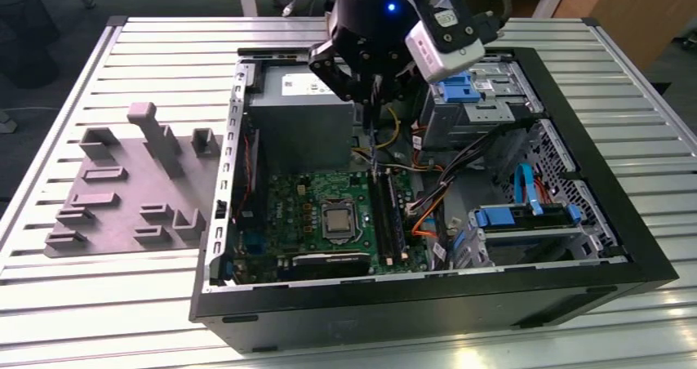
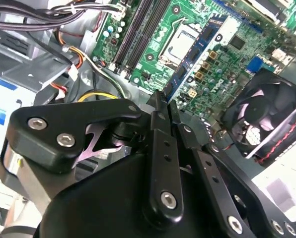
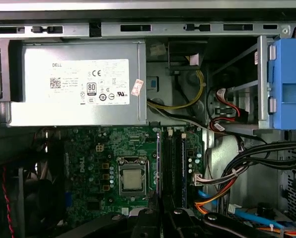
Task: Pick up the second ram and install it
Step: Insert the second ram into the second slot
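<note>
Exterior view: gripper [image 1: 368,87] clamped on second ram [image 1: 375,136], stick hanging upright over open case [image 1: 436,304], arm pointing down above motherboard [image 1: 316,206]
Second wrist view: fingers [image 2: 155,144] pinched together, blue board sticking out past the tips
First wrist view: ram edge-on, just beside memory slots [image 3: 175,163], near CPU socket [image 3: 133,178]

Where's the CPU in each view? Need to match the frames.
Exterior view: CPU mid-motherboard, on the exterior view's left of the RAM slots.
Second wrist view: CPU between the RAM slots and the fan.
First wrist view: CPU beside the RAM slots.
Shared landmark: the RAM slots.
</note>
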`<control>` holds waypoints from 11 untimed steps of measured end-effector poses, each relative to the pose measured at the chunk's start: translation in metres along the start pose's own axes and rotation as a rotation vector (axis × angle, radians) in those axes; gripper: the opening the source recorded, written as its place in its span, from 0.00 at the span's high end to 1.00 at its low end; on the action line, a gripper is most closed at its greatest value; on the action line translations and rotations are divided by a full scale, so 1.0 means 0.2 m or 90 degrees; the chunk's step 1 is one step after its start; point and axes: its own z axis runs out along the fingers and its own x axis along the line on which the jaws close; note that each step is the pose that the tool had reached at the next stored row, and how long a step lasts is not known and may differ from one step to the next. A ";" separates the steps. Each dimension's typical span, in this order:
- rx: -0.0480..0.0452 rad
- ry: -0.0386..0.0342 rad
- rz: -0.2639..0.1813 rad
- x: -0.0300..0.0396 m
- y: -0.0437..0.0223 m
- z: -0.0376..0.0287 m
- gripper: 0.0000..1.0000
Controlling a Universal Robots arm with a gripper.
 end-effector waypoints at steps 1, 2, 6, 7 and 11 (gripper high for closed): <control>0.0005 -0.0016 0.000 0.000 0.000 0.001 0.86; 0.0004 -0.0020 0.000 -0.001 0.000 0.002 0.86; 0.0000 -0.0026 -0.029 -0.002 0.000 0.034 0.86; -0.0001 -0.0027 -0.038 -0.003 0.001 0.042 0.86; -0.0001 -0.0028 -0.039 -0.012 -0.001 0.072 0.86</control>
